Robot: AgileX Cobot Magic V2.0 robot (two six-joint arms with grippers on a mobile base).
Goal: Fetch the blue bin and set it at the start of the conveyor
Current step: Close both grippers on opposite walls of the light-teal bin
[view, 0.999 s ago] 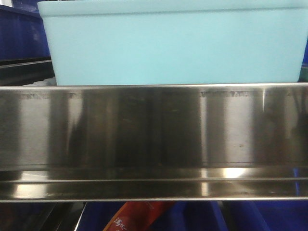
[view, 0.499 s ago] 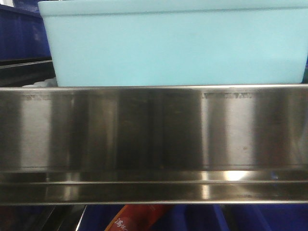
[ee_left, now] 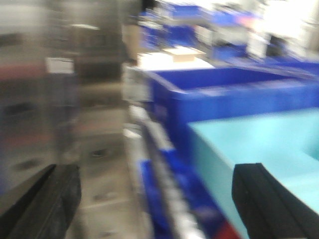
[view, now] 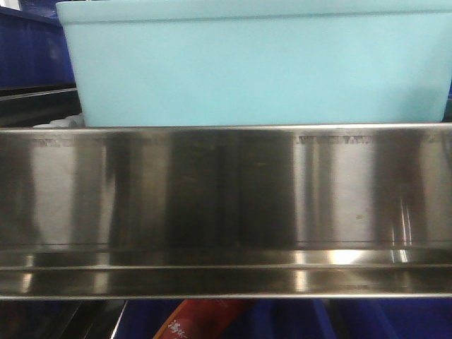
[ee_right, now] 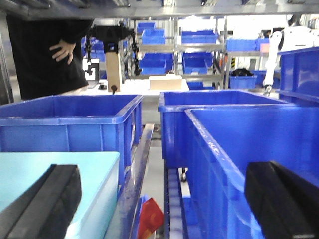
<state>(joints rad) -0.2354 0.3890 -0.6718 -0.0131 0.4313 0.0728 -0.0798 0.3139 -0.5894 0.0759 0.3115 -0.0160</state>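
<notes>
Looks like the reach-in for the grab is happening. The left gripper (ee_left: 157, 174) is hanging wide open, its black fingers (ee_left: 45, 204) gripping nothing, and the right gripper (ee_right: 159, 174) is gaping empty too. They're flanking the pale turquoise smooth-walled plastic bin (view: 261, 67), one at each end of it. The bin is sitting just behind the shiny stainless-steel shelf lip (view: 226, 183), with dark blue plastic crates (ee_right: 70, 119) beside it. The conveyor isn't showing anywhere. Next I'm guessing both grippers are needing to clamp the bin's ends evenly and lift it clear of that lip.
</notes>
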